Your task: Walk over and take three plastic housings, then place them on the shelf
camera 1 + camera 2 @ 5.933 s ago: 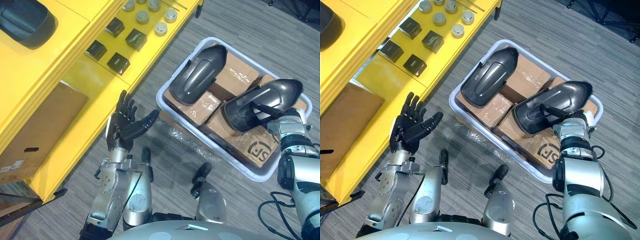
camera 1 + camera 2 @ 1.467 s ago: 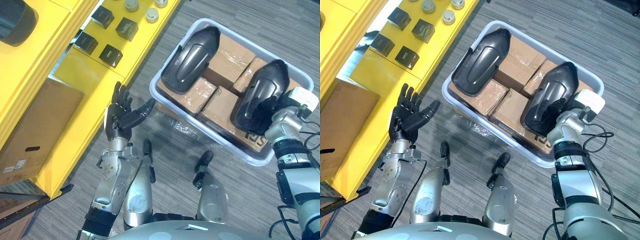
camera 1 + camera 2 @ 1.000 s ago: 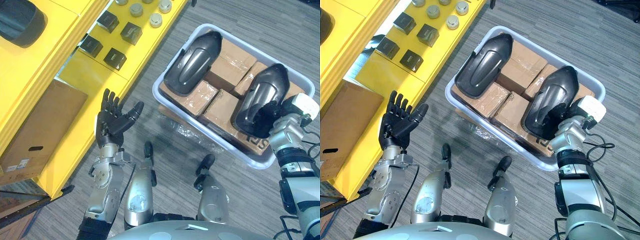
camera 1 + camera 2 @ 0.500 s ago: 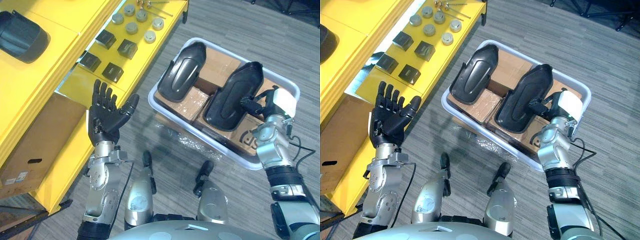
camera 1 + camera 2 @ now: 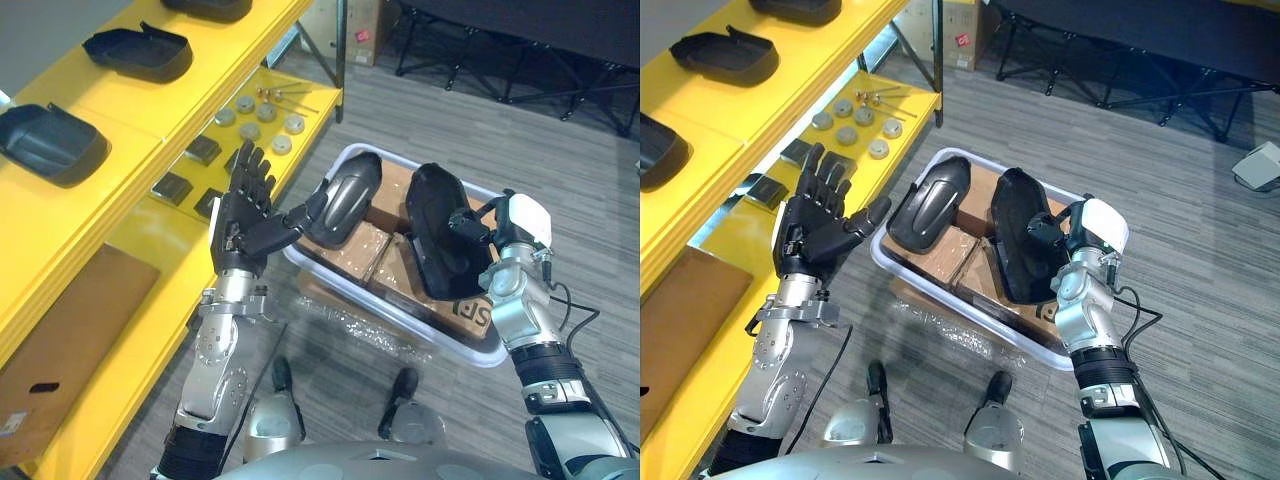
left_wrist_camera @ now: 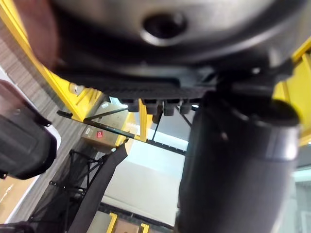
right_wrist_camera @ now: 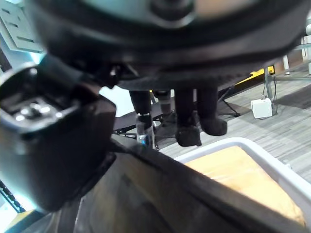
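My right hand [image 5: 487, 226] is shut on a black plastic housing [image 5: 432, 238], which stands tilted up on its edge in the white bin [image 5: 478, 355]. In the right wrist view its fingers [image 7: 187, 114] curl over the housing's rim [image 7: 160, 189]. A second housing [image 5: 346, 196] lies in the bin's left half, on cardboard boxes. My left hand [image 5: 246, 215] is held open, palm up, between the yellow shelf [image 5: 120, 110] and the bin, close to the second housing without touching it. Its thumb [image 6: 233, 170] shows in the left wrist view.
Black housings [image 5: 48, 140] [image 5: 140, 52] lie on the shelf's top level. Small black blocks [image 5: 172, 186] and metal discs [image 5: 270, 112] sit on the lower level, with a flat cardboard box [image 5: 70, 330] nearer. Plastic wrap [image 5: 345, 325] lies on the floor before the bin. Black stands [image 5: 470, 50] are behind.
The camera has tilted up, showing more of the shelf. My right hand has tipped its housing up onto its edge. My left hand has risen and moved nearer the bin.
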{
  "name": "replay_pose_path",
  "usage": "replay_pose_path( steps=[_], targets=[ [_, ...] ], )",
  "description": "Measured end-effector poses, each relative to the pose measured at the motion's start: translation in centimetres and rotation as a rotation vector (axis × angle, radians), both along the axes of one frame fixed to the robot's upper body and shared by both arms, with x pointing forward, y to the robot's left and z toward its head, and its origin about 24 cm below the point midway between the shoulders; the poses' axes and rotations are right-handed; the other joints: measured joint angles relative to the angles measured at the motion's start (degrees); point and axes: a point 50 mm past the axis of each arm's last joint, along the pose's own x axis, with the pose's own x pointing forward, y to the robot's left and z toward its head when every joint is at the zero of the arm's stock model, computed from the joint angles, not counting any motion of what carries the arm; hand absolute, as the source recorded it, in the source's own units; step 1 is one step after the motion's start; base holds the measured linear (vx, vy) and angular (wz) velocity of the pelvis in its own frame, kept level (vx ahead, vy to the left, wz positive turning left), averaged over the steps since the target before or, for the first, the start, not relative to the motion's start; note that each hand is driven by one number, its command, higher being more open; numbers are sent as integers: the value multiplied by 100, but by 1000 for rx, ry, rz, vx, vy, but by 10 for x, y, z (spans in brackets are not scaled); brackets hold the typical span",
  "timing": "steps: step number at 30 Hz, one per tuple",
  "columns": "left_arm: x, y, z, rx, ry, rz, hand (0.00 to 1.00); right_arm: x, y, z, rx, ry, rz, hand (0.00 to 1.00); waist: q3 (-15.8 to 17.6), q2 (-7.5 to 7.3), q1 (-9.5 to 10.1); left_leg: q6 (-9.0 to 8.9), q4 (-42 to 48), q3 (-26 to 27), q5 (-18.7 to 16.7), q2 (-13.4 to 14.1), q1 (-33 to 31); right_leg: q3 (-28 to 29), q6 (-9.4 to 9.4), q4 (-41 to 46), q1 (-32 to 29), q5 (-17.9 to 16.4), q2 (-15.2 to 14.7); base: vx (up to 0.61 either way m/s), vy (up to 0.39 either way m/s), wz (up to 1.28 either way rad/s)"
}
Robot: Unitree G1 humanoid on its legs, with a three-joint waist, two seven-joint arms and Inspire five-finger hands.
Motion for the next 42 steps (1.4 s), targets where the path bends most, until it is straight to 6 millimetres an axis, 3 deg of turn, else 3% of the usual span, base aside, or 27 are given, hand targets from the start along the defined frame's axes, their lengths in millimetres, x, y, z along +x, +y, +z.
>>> replay_pose_path(
  steps=[5, 10, 15, 19, 21, 25, 35, 42],
  targets=[
    [8, -8, 1, 33, 39, -121, 100, 1, 3, 3, -8, -32, 18, 0, -99, -3, -27, -39, -16, 92, -32, 30, 173, 50, -3, -127, 150, 30, 52, 10, -11, -9],
    [13, -24, -12, -5, 198, -310, 100, 4, 7, 8, -20, -85, 51, 0, -308, -6, -34, -54, -106, 195, -33, 37, 285, 138, -7, -195, 169, 63, 93, 14, -4, -9],
    [21, -41, -52, -41, 496, -462, 100, 8, 16, 16, -36, -154, 107, 0, -458, -38, -67, -58, -149, 289, -35, 31, 401, 212, 15, -280, 244, 113, 112, 12, 2, -10],
    [19, -42, -85, -20, 681, -473, 100, 15, 25, 26, -42, -199, 155, 0, -507, -117, -105, -72, -158, 348, -49, 49, 469, 279, -22, -427, 305, 173, 165, 0, -5, -11],
    [20, -45, -93, 2, 720, -491, 100, 15, 27, 27, -45, -214, 168, 0, -540, -174, -100, -75, -159, 348, -47, 60, 473, 278, -31, -489, 340, 209, 187, 0, 0, 0],
    [31, -54, -87, 8, 709, -524, 100, 16, 37, 26, -53, -219, 217, 0, -622, -310, -88, -84, -161, 350, -41, 77, 494, 295, -39, -491, 363, 216, 205, 0, 0, 0],
    [48, -67, -83, -77, 697, -523, 100, 12, 83, 50, -13, -358, 413, 0, -695, -415, -193, -100, -181, 472, -37, 112, 598, 386, -53, -498, 377, 224, 242, 5, 3, -6],
    [52, -82, -93, -180, 729, -506, 100, 5, 114, 37, 53, -305, 544, 0, -765, -528, -263, -122, -184, 604, -57, 116, 676, 530, -53, -501, 365, 223, 250, 5, 10, -9]
  ],
)
